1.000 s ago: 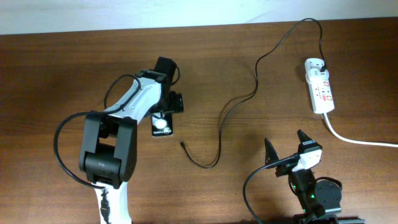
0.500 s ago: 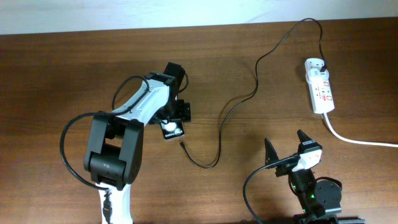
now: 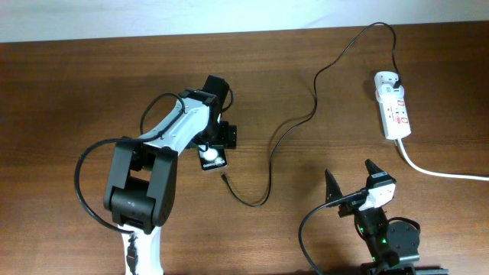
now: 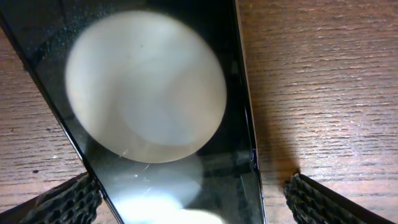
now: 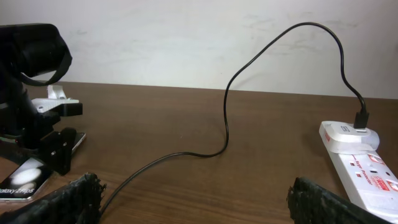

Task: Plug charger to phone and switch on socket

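Phone lies on the left half of the worktop, a black slab whose long axis runs from far-left to near-right, face up with a white round spot showing. The left claw hangs directly over it, spread, one finger on each side of the slab. In the left wrist view the phone fills the gap between the fingers: the left one sits close against its edge and the right one stands clear over bare wood, so nothing is pinched. The left arm reaches out from the near-left, its wrist bent down so the claw points at the worktop. Just beyond the phone's near-right end, close but apparently not touching, lies the connector tip of the charger. The coming move turns on that gap: the tip lies to the near-right of the left claw, roughly in line with the phone's long axis, and the left arm is much the nearer. From the tip the thin black cable loops right, then climbs far-right to its black plug, already seated in the far end of the socket. The right claw rests at the near edge, spread and holding nothing, well apart from both tip and power strip, whose switch looks untouched.
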`<act>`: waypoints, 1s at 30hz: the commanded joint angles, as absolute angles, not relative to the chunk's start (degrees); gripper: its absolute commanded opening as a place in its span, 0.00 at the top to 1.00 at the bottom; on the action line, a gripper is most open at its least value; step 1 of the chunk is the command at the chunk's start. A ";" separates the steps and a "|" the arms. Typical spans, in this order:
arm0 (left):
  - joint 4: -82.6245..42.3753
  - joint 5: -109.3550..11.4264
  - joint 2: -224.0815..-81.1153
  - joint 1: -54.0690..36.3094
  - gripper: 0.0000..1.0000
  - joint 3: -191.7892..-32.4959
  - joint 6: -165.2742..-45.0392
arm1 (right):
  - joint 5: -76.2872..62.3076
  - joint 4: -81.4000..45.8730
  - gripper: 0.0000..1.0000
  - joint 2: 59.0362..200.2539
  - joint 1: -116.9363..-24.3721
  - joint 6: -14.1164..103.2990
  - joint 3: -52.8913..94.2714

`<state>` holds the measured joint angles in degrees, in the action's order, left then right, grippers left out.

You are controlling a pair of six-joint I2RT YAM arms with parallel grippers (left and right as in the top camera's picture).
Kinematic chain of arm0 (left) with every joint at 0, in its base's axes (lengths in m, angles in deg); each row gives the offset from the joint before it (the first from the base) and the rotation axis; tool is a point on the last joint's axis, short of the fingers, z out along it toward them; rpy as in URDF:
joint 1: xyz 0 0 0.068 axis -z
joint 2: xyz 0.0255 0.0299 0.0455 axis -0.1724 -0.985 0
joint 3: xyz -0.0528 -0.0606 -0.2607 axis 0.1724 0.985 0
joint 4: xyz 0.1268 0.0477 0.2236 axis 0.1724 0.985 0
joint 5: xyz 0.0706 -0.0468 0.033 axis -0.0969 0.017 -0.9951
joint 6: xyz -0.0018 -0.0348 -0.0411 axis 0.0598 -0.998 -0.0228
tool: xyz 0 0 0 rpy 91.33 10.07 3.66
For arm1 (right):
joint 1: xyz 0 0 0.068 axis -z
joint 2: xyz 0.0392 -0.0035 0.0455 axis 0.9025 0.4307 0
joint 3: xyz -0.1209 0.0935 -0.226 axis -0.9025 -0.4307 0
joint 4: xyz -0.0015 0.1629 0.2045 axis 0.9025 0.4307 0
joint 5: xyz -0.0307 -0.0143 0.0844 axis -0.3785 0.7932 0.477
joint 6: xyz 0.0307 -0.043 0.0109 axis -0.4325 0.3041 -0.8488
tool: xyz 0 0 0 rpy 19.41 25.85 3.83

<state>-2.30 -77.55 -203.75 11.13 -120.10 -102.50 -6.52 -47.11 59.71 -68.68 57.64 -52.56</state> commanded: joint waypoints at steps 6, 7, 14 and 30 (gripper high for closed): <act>-2.61 -74.30 -206.51 9.88 0.00 -118.77 -99.99 | -6.00 -46.84 0.01 59.30 -68.98 58.06 -52.87; -2.48 -73.75 -206.51 8.55 0.02 -118.77 -102.57 | -6.00 -46.84 0.01 59.30 -68.98 58.06 -52.87; -2.43 -72.85 -206.53 8.20 0.22 -118.44 -104.32 | -6.00 -46.84 0.01 59.30 -68.98 58.06 -52.87; -4.77 -72.99 -206.53 11.20 0.01 -116.51 -106.98 | -6.00 -46.84 0.01 59.30 -68.98 58.06 -52.87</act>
